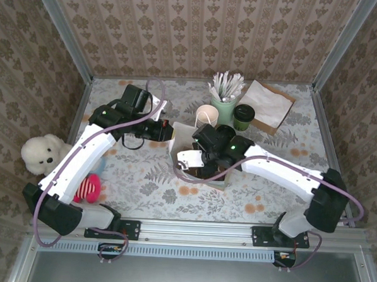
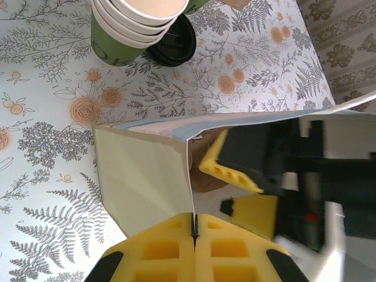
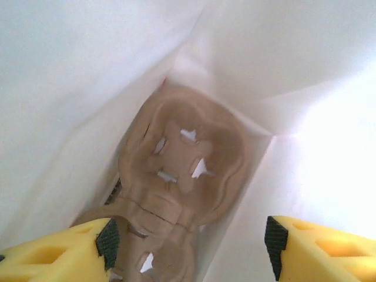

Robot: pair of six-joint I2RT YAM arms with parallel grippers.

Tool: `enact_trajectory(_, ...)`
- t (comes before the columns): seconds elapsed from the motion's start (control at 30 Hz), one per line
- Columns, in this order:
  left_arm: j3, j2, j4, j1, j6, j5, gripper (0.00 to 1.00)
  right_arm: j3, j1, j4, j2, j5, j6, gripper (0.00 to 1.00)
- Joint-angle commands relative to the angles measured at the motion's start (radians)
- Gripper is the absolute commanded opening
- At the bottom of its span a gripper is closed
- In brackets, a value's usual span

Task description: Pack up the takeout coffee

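Observation:
The takeout coffee [image 1: 243, 117], a dark-green cup with a black lid, stands at the back of the table, right of centre, apart from both grippers. My left gripper [image 2: 194, 226] is shut on the upper edge of a white paper bag [image 1: 183, 142] and holds it up. My right gripper [image 3: 191, 241] is inside the bag, open, with nothing between its fingers [image 3: 108, 241]. Below it a brown pulp cup carrier [image 3: 182, 170] lies on the bag's floor. The right gripper's yellow fingers [image 2: 230, 166] show inside the bag mouth in the left wrist view.
A stack of lidless green cups [image 1: 207, 115] stands just behind the bag, with a black round lid [image 2: 173, 44] beside it. A pale-green cup of white sticks [image 1: 223, 105] and napkins on brown paper [image 1: 266, 104] sit at the back. Plush toys [image 1: 39, 153] lie at the left.

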Motion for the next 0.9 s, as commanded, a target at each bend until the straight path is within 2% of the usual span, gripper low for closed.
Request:
enact_trajectory(0.0,-0.015,-0.002,0.019,0.010,-0.019,-0.012,0.01,-0.012,0.007,0.054,-0.068,-0.071,0.128,0.80)
enact_trajectory(0.07,-0.018,-0.002,0.020,0.010,-0.022,-0.015,0.01,-0.012,0.006,0.081,-0.115,-0.101,0.170,0.99)
enact_trajectory(0.1,-0.021,-0.001,0.020,0.010,-0.023,-0.015,0.01,-0.013,0.006,0.098,-0.133,-0.117,0.189,1.00)
enact_trajectory(0.37,-0.028,0.006,0.034,0.010,-0.027,-0.020,0.01,-0.033,0.006,0.209,-0.228,-0.118,0.286,1.00)
enact_trajectory(0.53,-0.029,0.011,0.027,0.013,-0.024,-0.040,0.01,0.004,0.006,0.263,-0.286,-0.096,0.447,1.00)
enact_trajectory(0.7,-0.025,0.015,0.020,0.019,-0.021,-0.045,0.01,0.042,-0.005,0.271,-0.343,0.044,0.617,1.00)
enact_trajectory(0.87,-0.019,0.016,0.016,0.025,-0.011,-0.044,0.03,0.047,-0.061,0.156,-0.365,0.170,0.701,1.00)
